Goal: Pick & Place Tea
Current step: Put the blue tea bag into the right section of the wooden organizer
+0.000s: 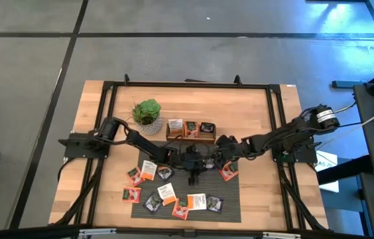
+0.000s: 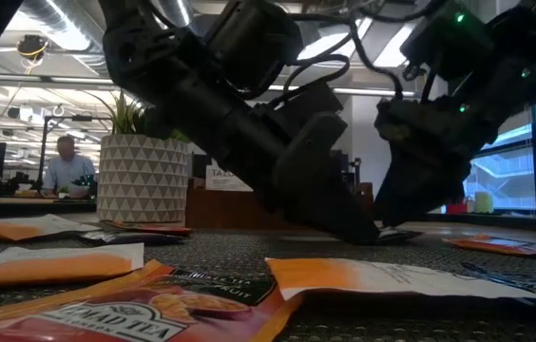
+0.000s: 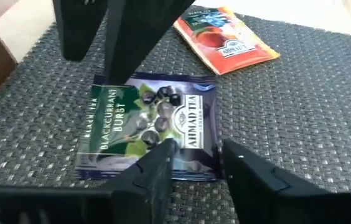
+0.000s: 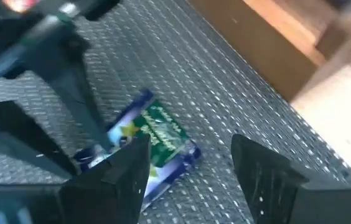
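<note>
Blackcurrant sachet [image 3: 154, 127] flat on grey mat [image 3: 300, 112], between both grippers. Left gripper [image 3: 194, 163] parted at its near edge, gripping nothing. Right gripper [image 4: 191, 165] partly open just above it (red sachet [image 3: 225, 38] lying apart, beyond).

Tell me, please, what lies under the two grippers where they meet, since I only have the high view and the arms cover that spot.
Observer: A dark blue tea sachet printed Blackcurrant Burst lies flat on the woven mat.
Operator: Is either gripper holding it?
Observer: Not the right gripper; it is open, with nothing between its fingers.
Operator: And the left one?
Observer: The left gripper is open too, its fingertips over one edge of the sachet.
</note>
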